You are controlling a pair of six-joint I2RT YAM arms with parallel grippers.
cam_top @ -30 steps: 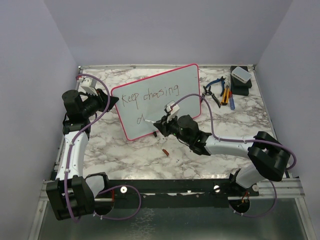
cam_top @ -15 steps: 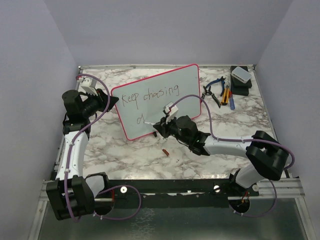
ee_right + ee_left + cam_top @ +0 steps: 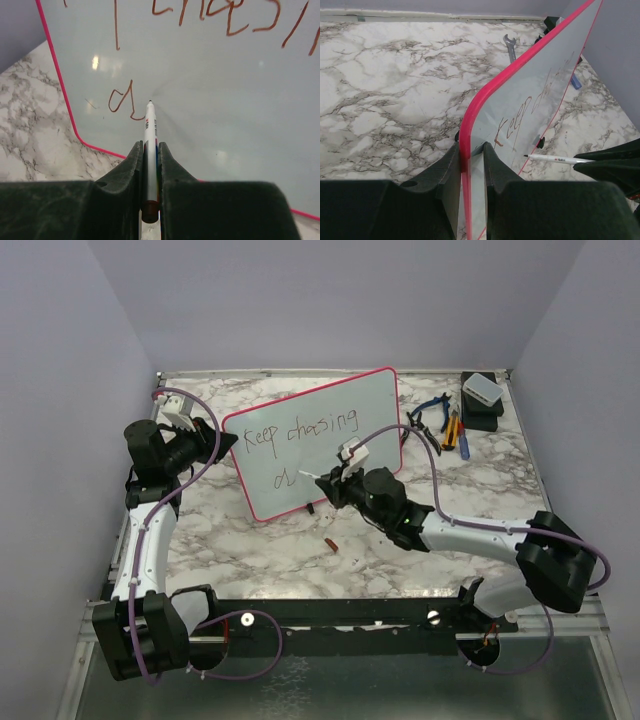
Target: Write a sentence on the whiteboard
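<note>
Whiteboard (image 3: 372,400) stands centre-scene, its left edge pinched by the left gripper (image 3: 471,150), as the right gripper (image 3: 149,147), clamped on a marker (image 3: 150,127), would best press lightly and squarely just right of the lone "d" beneath "Keep chasing" in the sentence (image 3: 300,432).

Marble-look tabletop (image 3: 250,560), white w/ grey veins, fills the middle; plain pale-lilac walls close it in on 3 sides: back wall (image 3: 330,300), left wall (image 3: 50,440), right wall (image 3: 590,390). Black rail (image 3: 340,612) runs along the near edge; dull grey metal sheet (image 3: 350,685) lies below it; light is soft & even throughout.
</note>
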